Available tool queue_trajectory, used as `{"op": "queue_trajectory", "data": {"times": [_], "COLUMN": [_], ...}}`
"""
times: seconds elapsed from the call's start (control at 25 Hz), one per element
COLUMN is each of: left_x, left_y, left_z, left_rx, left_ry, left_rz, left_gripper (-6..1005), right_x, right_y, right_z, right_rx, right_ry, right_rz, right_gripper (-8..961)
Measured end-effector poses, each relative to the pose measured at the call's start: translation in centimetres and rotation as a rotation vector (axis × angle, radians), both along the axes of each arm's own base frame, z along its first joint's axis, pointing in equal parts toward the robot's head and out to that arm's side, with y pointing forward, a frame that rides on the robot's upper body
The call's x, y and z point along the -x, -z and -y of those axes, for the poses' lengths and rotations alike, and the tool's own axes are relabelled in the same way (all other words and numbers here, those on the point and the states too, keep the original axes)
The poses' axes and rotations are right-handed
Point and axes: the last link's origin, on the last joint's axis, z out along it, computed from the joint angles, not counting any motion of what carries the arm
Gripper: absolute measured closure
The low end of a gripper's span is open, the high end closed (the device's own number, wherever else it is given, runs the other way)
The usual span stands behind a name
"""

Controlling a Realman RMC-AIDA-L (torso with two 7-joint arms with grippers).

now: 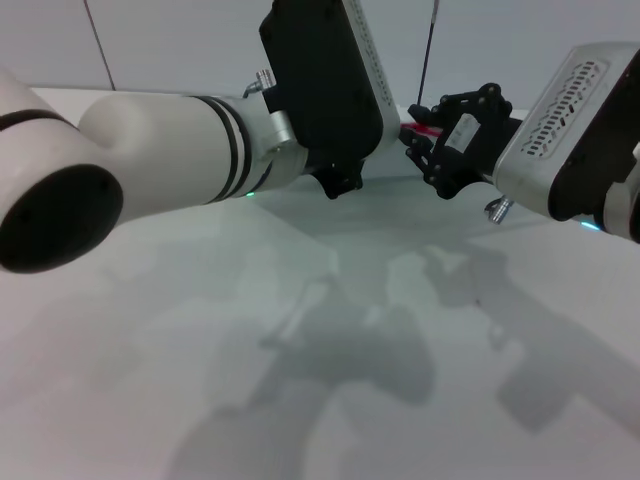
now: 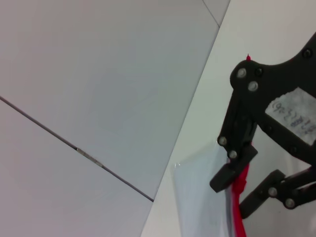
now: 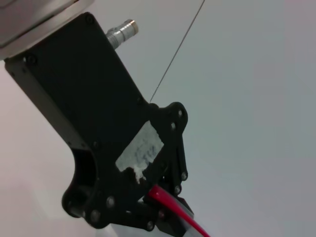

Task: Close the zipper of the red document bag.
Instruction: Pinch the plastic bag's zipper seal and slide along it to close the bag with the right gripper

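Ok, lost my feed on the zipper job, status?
Right gripper pinching the zipper. Left gripper clamped on it too. Red document bag held up between them. Nothing in the way.

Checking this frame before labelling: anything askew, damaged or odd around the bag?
Nothing damaged. The red document bag is lifted off the white table, its red zipper strip pinched in both the right claw and left claw.

a pale grey table [image 1: 300, 400] under soft shadows meets a light panelled wall [image 1: 180, 40] with thin dark seams.
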Motion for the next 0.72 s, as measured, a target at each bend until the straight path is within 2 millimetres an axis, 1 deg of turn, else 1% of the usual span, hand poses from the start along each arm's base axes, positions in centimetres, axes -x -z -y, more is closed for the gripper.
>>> {"op": "queue_trajectory", "data": {"times": [0.2, 0.52, 0.72], "left_x": [0.03, -0.22, -0.55], "left_y": [0.01, 0.00, -0.24], "left_z": [0.01, 0.10, 0.20], "left_rx": [0.003, 0.005, 0.000], "left_ry": [0.004, 0.010, 0.020], "left_rz": [-0.009, -0.010, -0.002], "left_gripper": [946, 946, 946], "right_x": [0.10, 0.03, -0.09], "right_y": [0.11, 0.34, 0.36], "right_z": [0.00, 0.05, -0.02], "right_rx": [0.004, 0.012, 0.012], "right_ry": [-0.005, -0.006, -0.003], "right_rz": [0.005, 0.012, 0.015], "right_gripper": [730, 805, 812]}}
